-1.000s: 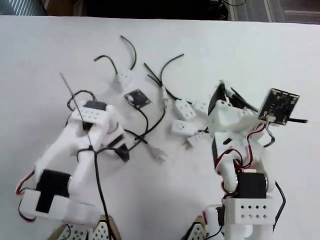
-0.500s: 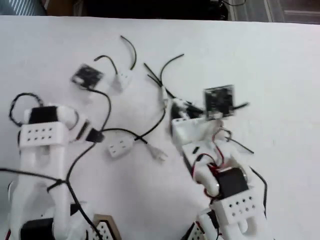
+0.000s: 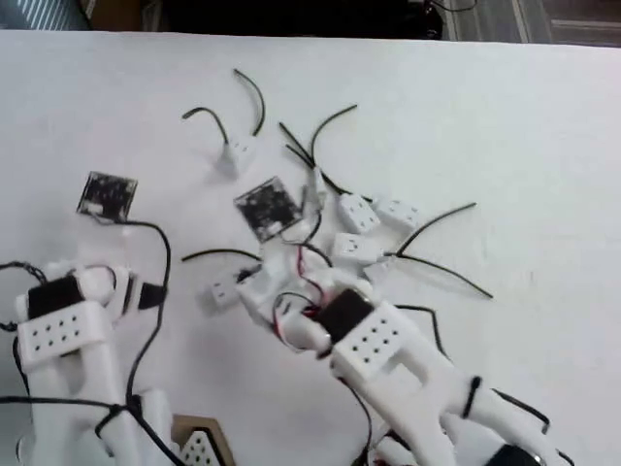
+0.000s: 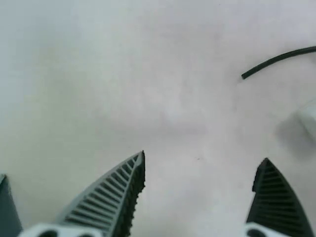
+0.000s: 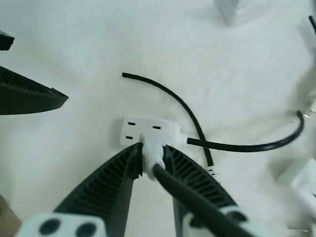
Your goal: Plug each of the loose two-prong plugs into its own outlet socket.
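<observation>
Right gripper (image 5: 151,149) pinches a white two-prong plug (image 5: 152,140) set against the face of an outlet socket (image 5: 148,128). Left gripper (image 4: 203,159) hangs spread over bare table (image 4: 123,74) near that socket, a loose black cord end (image 4: 276,60) beyond it.

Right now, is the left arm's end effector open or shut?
Open. In the left wrist view the left end effector has its jaws wide apart, with bare table between them.

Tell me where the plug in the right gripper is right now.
In the right wrist view the white plug is pinched in the right gripper, against a white outlet socket lying left of centre in the high view.
</observation>
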